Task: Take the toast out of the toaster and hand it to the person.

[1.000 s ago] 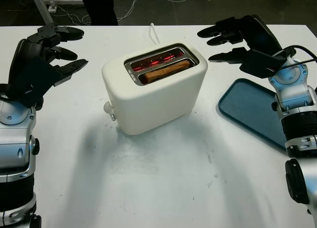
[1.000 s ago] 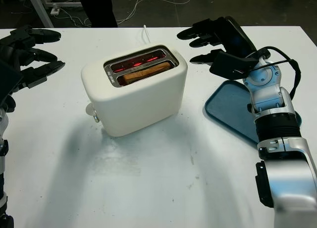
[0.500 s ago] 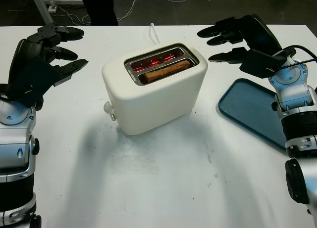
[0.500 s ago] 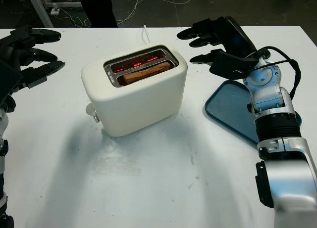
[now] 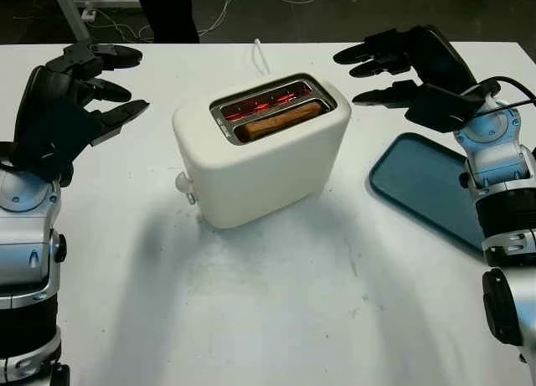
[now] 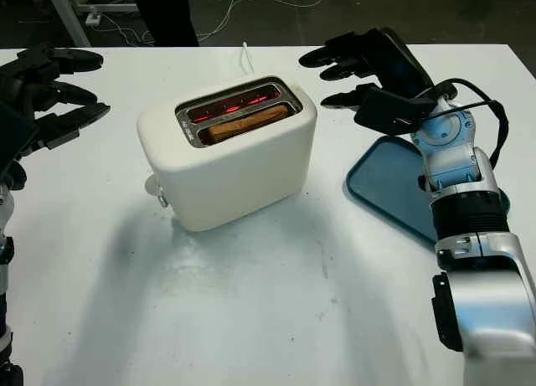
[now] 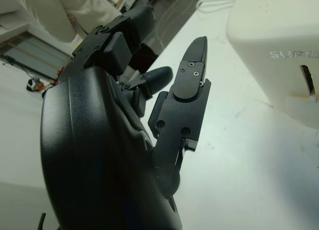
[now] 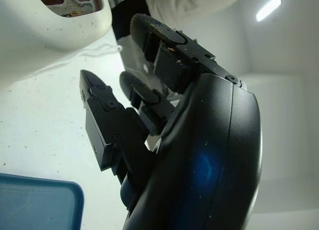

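A cream toaster [image 5: 261,156] stands in the middle of the white table [image 5: 276,311]. Its far slot glows red, and a brown slice of toast [image 5: 283,120] sits low in the near slot. My left hand [image 5: 113,83] hovers open to the left of the toaster, well apart from it. To the toaster's right, near its top edge, my right hand [image 5: 368,74] hangs open above the table. Neither hand touches the toaster. A person in a light garment [image 7: 70,13] stands beyond the table in the left wrist view.
A blue tray [image 5: 431,193] lies on the table at the right, under my right forearm. A white cord [image 5: 260,55] runs from behind the toaster to the far edge. Dark legs [image 5: 167,9] stand past the far edge, among cables on the floor.
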{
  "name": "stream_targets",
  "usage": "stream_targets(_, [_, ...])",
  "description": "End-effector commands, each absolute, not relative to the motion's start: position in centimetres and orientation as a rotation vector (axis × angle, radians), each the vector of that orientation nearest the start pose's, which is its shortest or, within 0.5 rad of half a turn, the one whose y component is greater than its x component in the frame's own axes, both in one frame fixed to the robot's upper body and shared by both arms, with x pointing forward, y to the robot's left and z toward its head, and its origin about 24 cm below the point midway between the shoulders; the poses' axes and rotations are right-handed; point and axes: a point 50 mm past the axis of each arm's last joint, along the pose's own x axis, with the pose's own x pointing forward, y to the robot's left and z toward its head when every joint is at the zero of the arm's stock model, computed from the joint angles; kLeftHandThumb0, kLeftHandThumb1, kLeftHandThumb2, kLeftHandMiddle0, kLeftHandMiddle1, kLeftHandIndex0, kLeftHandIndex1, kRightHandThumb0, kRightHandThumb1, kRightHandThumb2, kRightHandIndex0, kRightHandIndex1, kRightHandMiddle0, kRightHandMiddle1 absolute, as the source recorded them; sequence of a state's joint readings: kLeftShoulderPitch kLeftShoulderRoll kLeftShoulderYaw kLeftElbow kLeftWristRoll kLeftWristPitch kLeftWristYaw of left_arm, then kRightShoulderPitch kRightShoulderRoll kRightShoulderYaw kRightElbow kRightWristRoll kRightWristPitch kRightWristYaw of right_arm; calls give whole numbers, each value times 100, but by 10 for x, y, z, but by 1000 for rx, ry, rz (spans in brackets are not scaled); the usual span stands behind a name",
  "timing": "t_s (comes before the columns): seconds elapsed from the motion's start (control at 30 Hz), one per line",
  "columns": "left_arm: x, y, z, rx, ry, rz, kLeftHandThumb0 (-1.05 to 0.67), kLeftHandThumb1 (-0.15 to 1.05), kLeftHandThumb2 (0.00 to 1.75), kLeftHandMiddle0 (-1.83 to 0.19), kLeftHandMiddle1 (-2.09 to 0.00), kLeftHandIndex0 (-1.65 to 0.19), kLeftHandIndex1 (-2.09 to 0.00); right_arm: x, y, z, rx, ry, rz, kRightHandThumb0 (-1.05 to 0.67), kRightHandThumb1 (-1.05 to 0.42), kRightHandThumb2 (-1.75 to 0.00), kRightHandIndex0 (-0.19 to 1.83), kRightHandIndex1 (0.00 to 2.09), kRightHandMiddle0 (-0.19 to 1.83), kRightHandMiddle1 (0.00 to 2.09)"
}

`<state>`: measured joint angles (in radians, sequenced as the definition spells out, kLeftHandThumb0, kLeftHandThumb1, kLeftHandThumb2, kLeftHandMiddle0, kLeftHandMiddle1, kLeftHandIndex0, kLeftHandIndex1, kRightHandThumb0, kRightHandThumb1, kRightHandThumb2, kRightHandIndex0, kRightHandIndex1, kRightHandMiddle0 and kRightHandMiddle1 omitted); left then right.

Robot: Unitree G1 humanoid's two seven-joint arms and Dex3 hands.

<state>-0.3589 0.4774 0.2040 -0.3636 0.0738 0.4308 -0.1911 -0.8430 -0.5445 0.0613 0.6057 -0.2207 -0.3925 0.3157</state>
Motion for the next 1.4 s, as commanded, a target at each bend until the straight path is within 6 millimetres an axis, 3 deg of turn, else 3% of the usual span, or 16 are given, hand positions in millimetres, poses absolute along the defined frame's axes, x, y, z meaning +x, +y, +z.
stream_targets(0.0, [280,229,214,517,-294,49,-24,90,0,-32,-118,-48,-59,371,-197,216,-836,-494,312,11,-73,0,103,2,95,1])
stream_targets(1.37, [279,230,213,512,-298,50,-26,91,0,-31,-120,-47,-62,371,-198,215,-845,-491,323,11,-73,0,102,1,93,0])
